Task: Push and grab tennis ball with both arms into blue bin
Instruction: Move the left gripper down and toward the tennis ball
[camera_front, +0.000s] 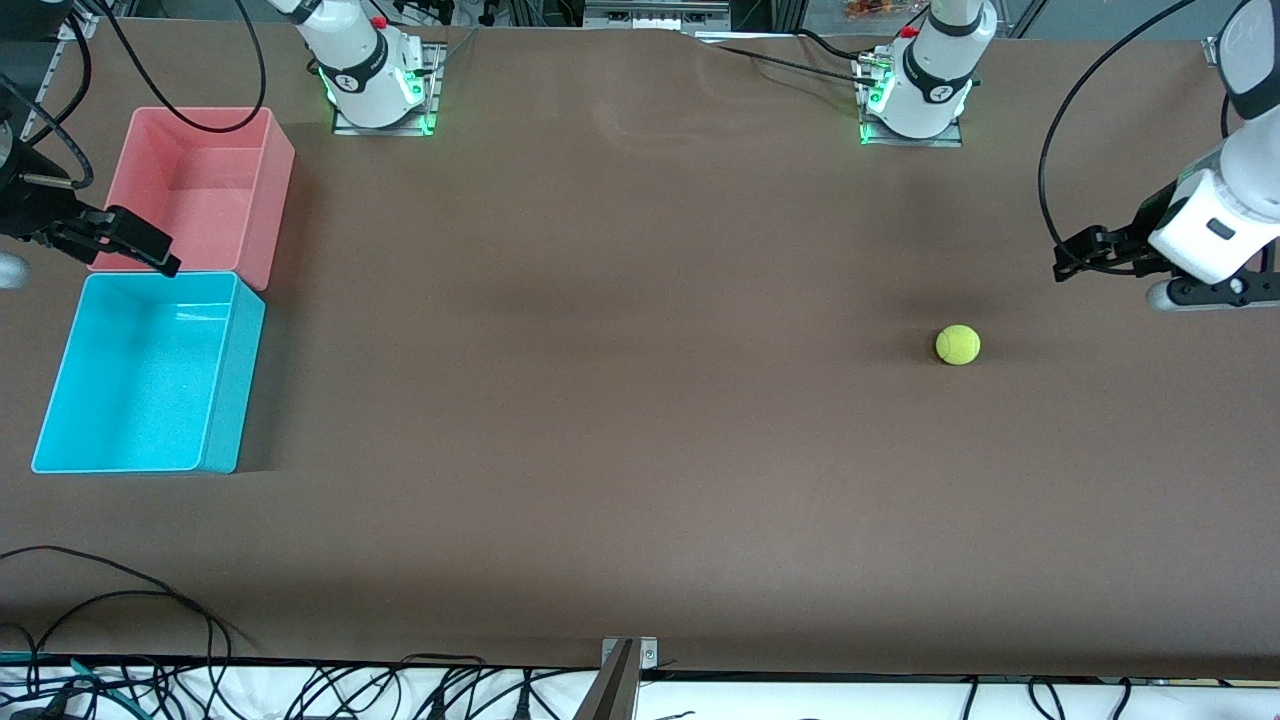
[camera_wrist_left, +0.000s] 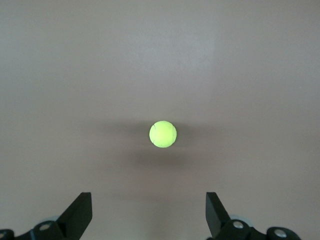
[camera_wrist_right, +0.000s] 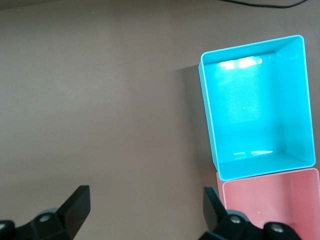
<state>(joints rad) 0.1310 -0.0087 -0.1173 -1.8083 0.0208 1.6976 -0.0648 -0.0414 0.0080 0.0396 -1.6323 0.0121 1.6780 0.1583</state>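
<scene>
The tennis ball (camera_front: 958, 344) lies on the brown table toward the left arm's end; it also shows in the left wrist view (camera_wrist_left: 163, 134). My left gripper (camera_front: 1062, 258) is open and empty, up over the table beside the ball and apart from it; the left wrist view (camera_wrist_left: 148, 212) shows its two fingers spread wide. The blue bin (camera_front: 232, 380) stands empty at the right arm's end and shows in the right wrist view (camera_wrist_right: 250, 47). My right gripper (camera_front: 172, 256) is open and empty, high over the bare table beside the blue bin and the pink bin; its fingers also show wide apart in the right wrist view (camera_wrist_right: 146, 207).
A pink bin (camera_front: 278, 200) of like size touches the blue bin on the side farther from the front camera; it shows in the right wrist view (camera_wrist_right: 272, 200). The two arm bases (camera_front: 380, 90) stand along the table's edge farthest from the front camera. Black cables (camera_front: 150, 600) lie at the nearest edge.
</scene>
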